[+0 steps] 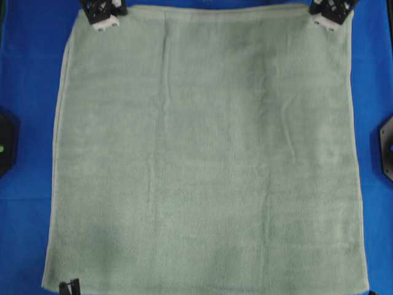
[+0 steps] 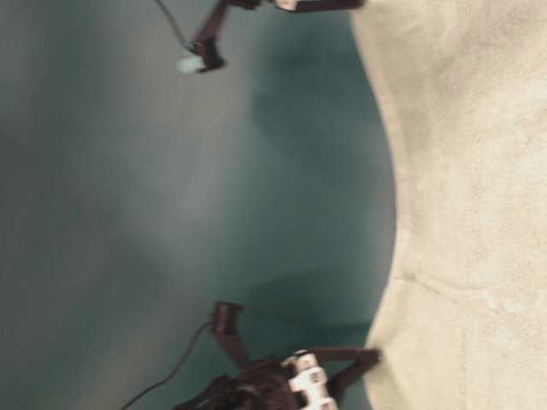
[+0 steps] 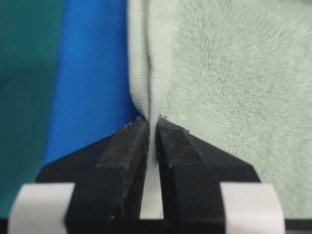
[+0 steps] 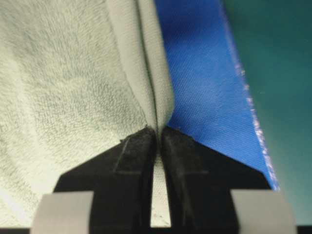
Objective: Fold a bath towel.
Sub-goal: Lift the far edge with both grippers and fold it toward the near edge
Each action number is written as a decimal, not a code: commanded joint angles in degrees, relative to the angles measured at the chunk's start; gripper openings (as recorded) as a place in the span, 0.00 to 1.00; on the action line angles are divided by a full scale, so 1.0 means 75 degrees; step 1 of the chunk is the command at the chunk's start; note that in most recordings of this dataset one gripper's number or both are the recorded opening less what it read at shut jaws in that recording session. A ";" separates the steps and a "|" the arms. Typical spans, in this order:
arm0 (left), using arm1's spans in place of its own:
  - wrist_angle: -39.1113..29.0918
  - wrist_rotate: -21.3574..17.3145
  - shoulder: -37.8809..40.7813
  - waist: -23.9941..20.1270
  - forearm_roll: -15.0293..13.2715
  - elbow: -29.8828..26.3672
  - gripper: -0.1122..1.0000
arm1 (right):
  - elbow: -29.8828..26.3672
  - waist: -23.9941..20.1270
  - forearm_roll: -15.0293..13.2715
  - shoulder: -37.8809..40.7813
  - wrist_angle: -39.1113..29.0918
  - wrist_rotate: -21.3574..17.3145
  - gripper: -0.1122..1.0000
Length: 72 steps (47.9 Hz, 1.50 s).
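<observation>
Bath towel [image 1: 202,153] spread on blue-covered table [image 1: 31,123]; far hem corners pinched by L pincer [image 3: 152,127] & R pincer [image 4: 158,134].

Both pincers [image 3: 152,127] [image 4: 158,134] pinched (fingertips together).

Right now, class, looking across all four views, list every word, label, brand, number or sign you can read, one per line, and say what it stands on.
No text can be read in any view.
Pale sage-green terry bath towel: no tag or print shows.
Bright blue smooth cloth surface: plain.
Left gripper and right gripper, both pinching the towel's hem: black fingers and white tape, no markings.
</observation>
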State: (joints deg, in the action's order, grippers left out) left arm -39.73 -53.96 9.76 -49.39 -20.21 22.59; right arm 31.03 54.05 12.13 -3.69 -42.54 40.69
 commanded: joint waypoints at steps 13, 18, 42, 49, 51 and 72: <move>-0.0094 0.0480 -0.0703 0.0270 -0.0012 0.0469 0.14 | 0.0609 -0.0469 0.0035 -0.0703 -0.0070 -0.0633 0.16; 0.0047 0.0902 -0.1066 0.0809 -0.0012 0.1242 0.14 | 0.1102 -0.1008 0.0035 -0.1055 -0.0152 -0.1148 0.16; 0.2309 0.5344 -0.3234 0.5813 -0.0047 0.4219 0.14 | 0.3363 -0.7219 -0.0012 -0.3211 0.0902 -0.6750 0.16; 0.3211 0.6926 -0.3117 0.7594 -0.0035 0.4184 0.14 | 0.3281 -0.9105 -0.0117 -0.2871 0.1359 -0.8438 0.16; 0.3375 0.7230 -0.3059 0.7957 -0.0023 0.4137 0.14 | 0.3223 -0.9598 -0.0152 -0.2684 0.1523 -0.8871 0.16; 0.4395 0.9457 -0.2051 1.0840 -0.0035 0.3352 0.14 | 0.1523 -1.2926 -0.0293 -0.0129 0.2332 -1.1824 0.16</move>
State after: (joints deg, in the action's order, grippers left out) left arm -7.56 15.73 -6.42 28.92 -20.39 50.19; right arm 45.62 -40.25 9.93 -6.15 -25.49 -46.41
